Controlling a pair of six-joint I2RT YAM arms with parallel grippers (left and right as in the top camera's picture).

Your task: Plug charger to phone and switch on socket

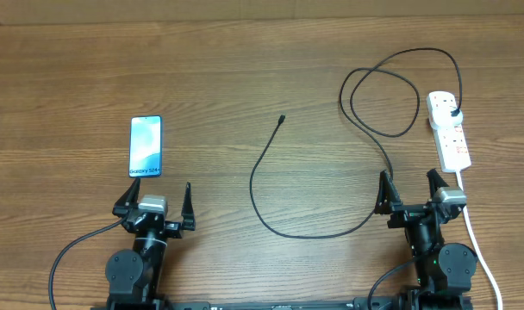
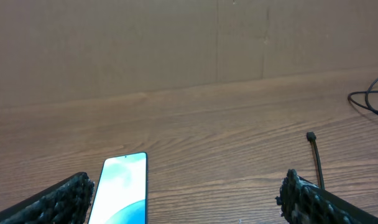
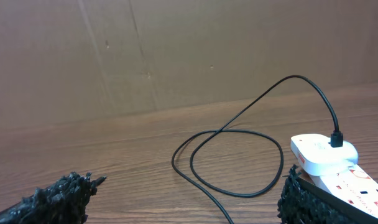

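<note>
Wood table (image 1: 262,69), cardboard wall (image 2: 176,43) behind. Phone (image 1: 146,146) lengthwise away from robot; cable tip (image 1: 281,119) to its right, strip (image 1: 449,129) farther right. L gripper (image 1: 157,194), R gripper (image 1: 408,185) spread wide, empty.

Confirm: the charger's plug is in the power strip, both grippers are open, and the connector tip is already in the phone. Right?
No. The connector tip is not in the phone; it lies loose on the table, apart from it, as the overhead view shows. The rest holds: the plug sits in the power strip, and the left gripper and right gripper are open.
</note>
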